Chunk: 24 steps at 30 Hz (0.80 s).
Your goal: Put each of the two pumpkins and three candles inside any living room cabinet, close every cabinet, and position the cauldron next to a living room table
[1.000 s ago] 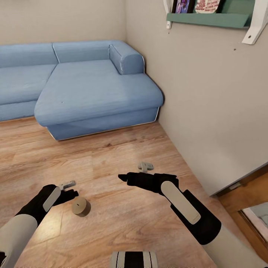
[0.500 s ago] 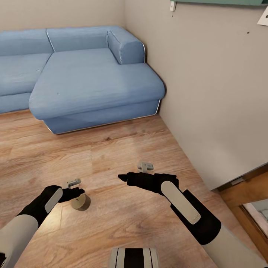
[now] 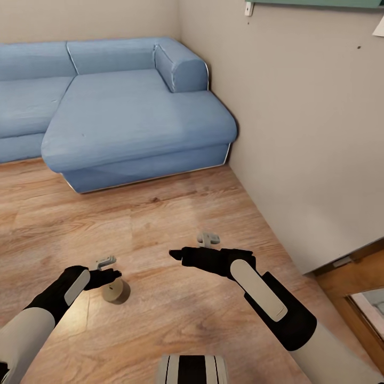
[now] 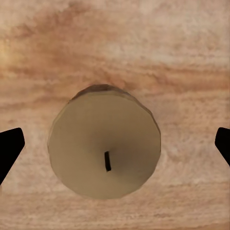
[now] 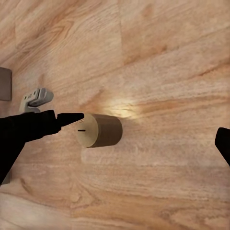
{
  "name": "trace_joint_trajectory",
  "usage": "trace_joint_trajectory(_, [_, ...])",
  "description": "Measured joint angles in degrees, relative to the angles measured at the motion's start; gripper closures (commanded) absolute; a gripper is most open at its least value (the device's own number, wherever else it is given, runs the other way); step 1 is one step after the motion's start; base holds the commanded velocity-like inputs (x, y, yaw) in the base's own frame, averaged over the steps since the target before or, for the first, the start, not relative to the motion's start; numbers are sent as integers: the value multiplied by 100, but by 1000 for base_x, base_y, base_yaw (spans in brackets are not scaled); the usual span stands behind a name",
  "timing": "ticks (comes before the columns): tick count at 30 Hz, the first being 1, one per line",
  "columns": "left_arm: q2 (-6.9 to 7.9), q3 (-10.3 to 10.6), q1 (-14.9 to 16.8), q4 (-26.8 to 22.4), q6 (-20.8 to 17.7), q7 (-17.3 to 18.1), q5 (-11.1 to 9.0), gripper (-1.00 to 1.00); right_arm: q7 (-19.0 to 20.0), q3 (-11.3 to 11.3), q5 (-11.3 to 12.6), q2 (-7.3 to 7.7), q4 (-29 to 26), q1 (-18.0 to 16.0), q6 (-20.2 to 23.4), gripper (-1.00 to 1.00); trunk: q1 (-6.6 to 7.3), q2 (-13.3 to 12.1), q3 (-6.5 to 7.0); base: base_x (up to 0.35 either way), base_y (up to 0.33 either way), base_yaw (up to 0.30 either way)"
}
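Observation:
One grey-beige candle [image 3: 116,291] stands on the wood floor ahead of me and to the left. My left gripper [image 3: 109,277] hangs right over it, open. In the left wrist view the candle [image 4: 104,143], its dark wick showing, lies between the two black fingertips [image 4: 9,149], which stand wide apart and do not touch it. My right gripper [image 3: 177,255] hovers open above the floor, to the right of the candle. The right wrist view looks down on the candle [image 5: 100,130] with a finger of the left gripper [image 5: 67,119] at its wick end.
A blue corner sofa [image 3: 138,117] fills the far left. A beige wall [image 3: 304,133] runs along the right with a green shelf [image 3: 314,2] high up. A brown wooden edge [image 3: 352,277] shows at the wall's foot. Bare floor [image 3: 160,213] lies between me and the sofa.
The camera tipped down a second ago, shifting the whole picture up. My left gripper edged right, closer over the candle. The right arm has held still.

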<state>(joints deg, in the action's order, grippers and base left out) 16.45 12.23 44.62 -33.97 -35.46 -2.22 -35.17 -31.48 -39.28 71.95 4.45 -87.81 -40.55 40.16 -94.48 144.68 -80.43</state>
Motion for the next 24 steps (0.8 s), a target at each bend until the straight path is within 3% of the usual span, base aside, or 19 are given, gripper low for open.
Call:
trace_joint_trajectory(20, [0, -4, 0, 9, 0, -7, -12, -100, -1, 0, -1, 0, 0, 0, 5, -100, -2, 0, 0, 18, 9, 0])
trace_joint_trajectory(24, [0, -7, 0, 9, 5, -14, -17, -100, -1, 0, -1, 0, 0, 0, 8, -100, -12, 5, -88, 0, 0, 0])
